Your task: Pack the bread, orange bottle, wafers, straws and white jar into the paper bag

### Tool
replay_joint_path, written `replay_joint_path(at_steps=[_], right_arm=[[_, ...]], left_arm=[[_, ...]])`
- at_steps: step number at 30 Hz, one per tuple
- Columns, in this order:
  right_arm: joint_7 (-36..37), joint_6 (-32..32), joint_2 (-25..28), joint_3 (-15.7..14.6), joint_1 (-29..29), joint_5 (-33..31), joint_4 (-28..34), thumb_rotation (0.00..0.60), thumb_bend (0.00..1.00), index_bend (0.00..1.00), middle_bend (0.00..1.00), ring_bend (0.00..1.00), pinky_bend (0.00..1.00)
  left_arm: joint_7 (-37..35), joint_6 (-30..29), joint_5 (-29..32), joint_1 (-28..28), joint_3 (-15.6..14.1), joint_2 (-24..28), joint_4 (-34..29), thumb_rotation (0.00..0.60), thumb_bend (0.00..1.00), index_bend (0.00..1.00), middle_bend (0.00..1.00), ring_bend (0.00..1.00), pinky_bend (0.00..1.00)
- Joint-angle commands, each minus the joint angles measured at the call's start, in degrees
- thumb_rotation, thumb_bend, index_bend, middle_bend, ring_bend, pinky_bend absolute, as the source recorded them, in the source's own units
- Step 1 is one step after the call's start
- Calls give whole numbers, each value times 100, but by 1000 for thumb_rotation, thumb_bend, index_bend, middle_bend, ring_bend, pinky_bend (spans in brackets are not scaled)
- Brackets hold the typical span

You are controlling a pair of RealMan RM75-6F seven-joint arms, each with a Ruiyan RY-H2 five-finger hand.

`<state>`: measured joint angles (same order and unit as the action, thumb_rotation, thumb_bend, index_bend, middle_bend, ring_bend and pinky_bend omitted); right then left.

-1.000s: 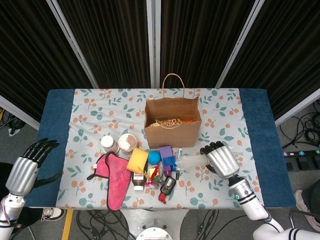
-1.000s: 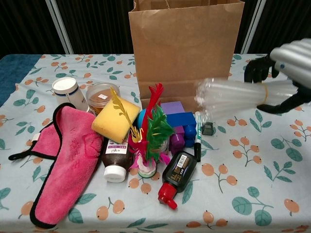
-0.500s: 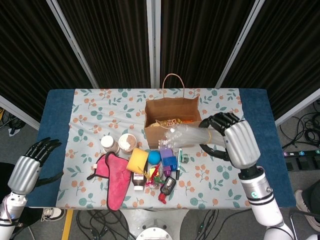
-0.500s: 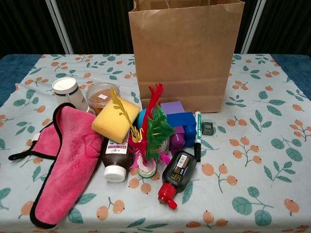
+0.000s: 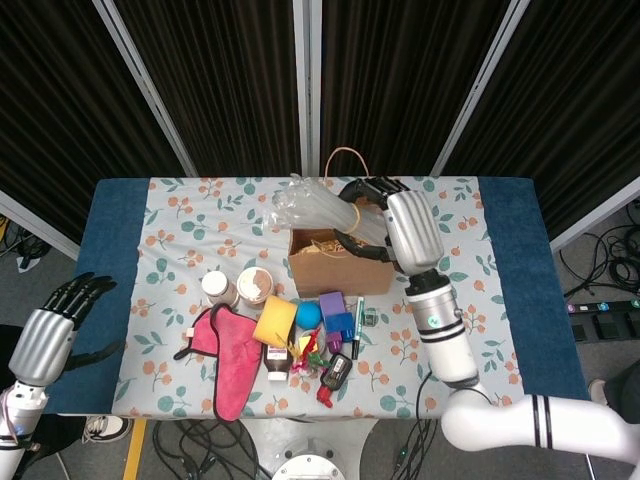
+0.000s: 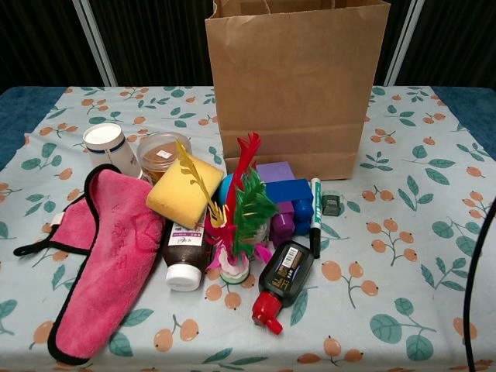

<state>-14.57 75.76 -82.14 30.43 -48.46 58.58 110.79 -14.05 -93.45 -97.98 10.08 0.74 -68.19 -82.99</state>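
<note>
The right hand [image 5: 385,215] grips the clear bundle of straws [image 5: 312,207] above the open paper bag [image 5: 345,262] — bundle pointing toward 9 o'clock; left hand [image 5: 55,325] idles off-table, fingers apart; white jar [image 6: 108,147] stands at the bag's 8 o'clock

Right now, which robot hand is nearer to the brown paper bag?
Right. The right robot hand is above the brown paper bag, holding clear plastic straws; the left robot hand hangs off the table's left edge.

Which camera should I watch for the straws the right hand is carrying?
Head view. It shows the clear bundle of straws held by the right hand above the paper bag, sticking out past its left edge. Chest view shows only the bag's front, no straws or hand.
</note>
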Motion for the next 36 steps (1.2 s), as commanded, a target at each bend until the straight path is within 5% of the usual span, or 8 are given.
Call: replay_joint_path(at_steps=[1,12,25,30,36], right_arm=[[497,-311,-623,-44,-395,-20,-952,600,230,582,525,407,439],[1035,-604,-914,25,-655,231,-2050,600,230,583,525,407,439],[1754,-898,-908,-276,-430,457,-2618,600,159,582,513,395,419],[2206,-1133,-789,-369,-392,707,-2652,600,0,434,441,263,285],[2505,-1242,-488,-448,-259,939,-2421,600,0,242,312,123,159]], left_arm=[[-26,0,20,-1,10,20,24,600,99,229,288,148,216],[-130,95,113,51,52,-27,245,600,100,229,288,148,216],[-72,194,43,134,7,-165,399,600,99,229,288,148,217],[-46,195,43,149,11,-176,408,600,100,229,288,148,216],[-17,185,21,156,-3,-169,362,600,100,228,288,148,216]])
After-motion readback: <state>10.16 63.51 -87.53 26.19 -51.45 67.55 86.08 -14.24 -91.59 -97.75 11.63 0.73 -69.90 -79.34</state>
